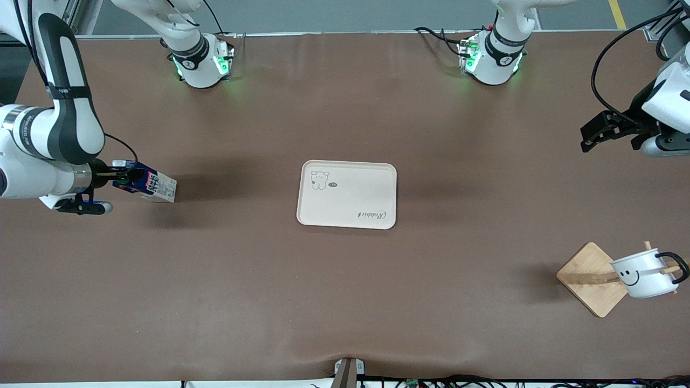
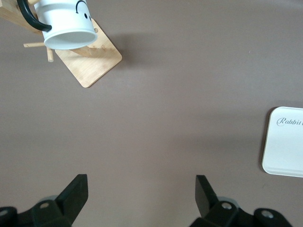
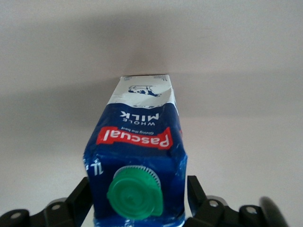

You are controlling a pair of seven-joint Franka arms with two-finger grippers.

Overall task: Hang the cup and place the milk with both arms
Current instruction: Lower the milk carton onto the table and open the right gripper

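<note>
The milk, a dark blue carton with a green cap, stands on the table at the right arm's end. My right gripper straddles its top with the jaws a little apart; one finger shows a thin gap to the carton. The white cup with the smiley face hangs by its black handle on a peg of the wooden rack. My left gripper hangs open and empty in the air at the left arm's end. In the left wrist view the cup and rack lie well off from that gripper.
A cream tray with a small bear drawing lies at the table's middle; its corner shows in the left wrist view. Brown tabletop spreads between the tray and both ends. Cables run along the edge nearest the front camera.
</note>
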